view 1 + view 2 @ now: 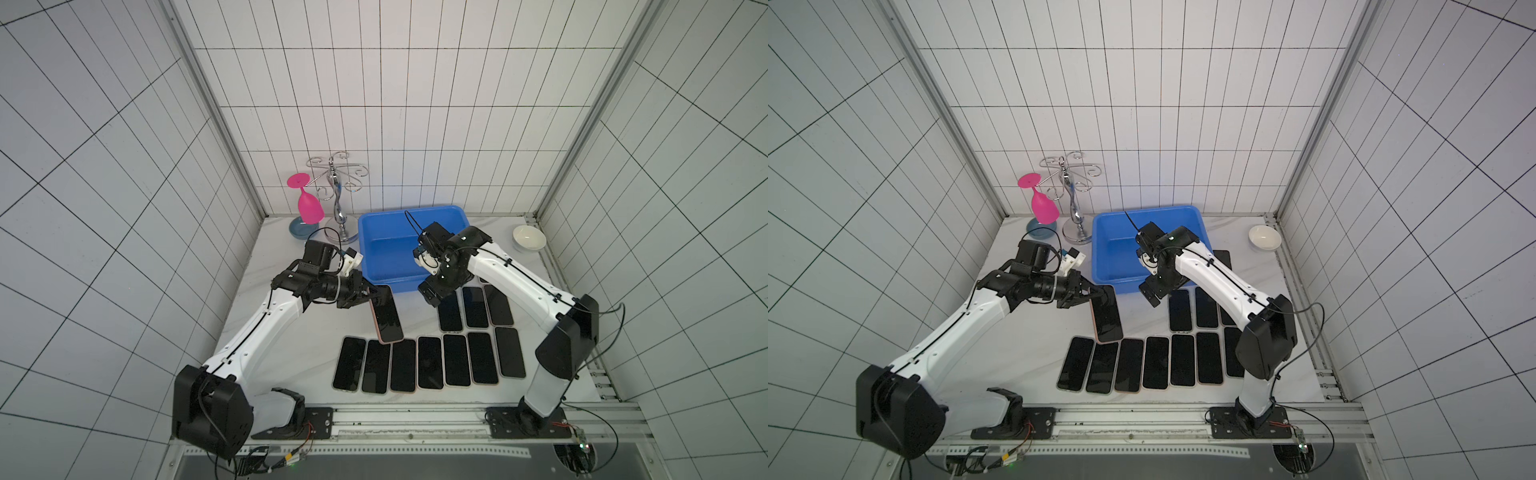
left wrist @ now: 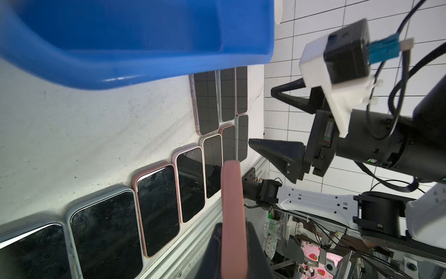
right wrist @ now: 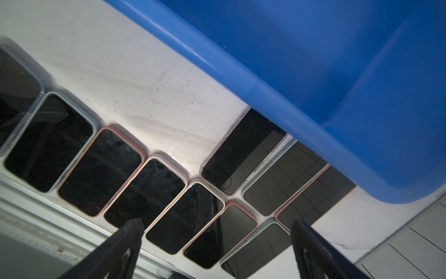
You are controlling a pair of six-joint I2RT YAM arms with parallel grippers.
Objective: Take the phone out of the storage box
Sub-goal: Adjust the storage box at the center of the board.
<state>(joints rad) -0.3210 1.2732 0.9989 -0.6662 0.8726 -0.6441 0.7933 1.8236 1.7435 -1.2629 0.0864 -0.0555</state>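
The blue storage box (image 1: 411,210) (image 1: 1146,210) stands at the back middle of the table. The part of its floor that shows holds no phone; my right arm hides the rest. My left gripper (image 1: 376,294) (image 1: 1100,291) is shut on one end of a pink-cased phone (image 1: 387,316) (image 1: 1106,318), just outside the box's front left corner. The phone's other end reaches the front row of phones. It shows edge-on (image 2: 232,200) between the jaws of my left gripper (image 2: 233,241). My right gripper (image 1: 432,296) (image 3: 216,223) hangs open and empty over the box's front rim (image 3: 241,79).
Several dark-screened phones lie face up in a front row (image 1: 430,361) and a shorter row (image 1: 473,309) behind it. A pink goblet (image 1: 309,208) hangs upside down from a metal rack (image 1: 338,195) over a grey-blue dish (image 1: 300,229) at back left. A white bowl (image 1: 528,237) sits at back right.
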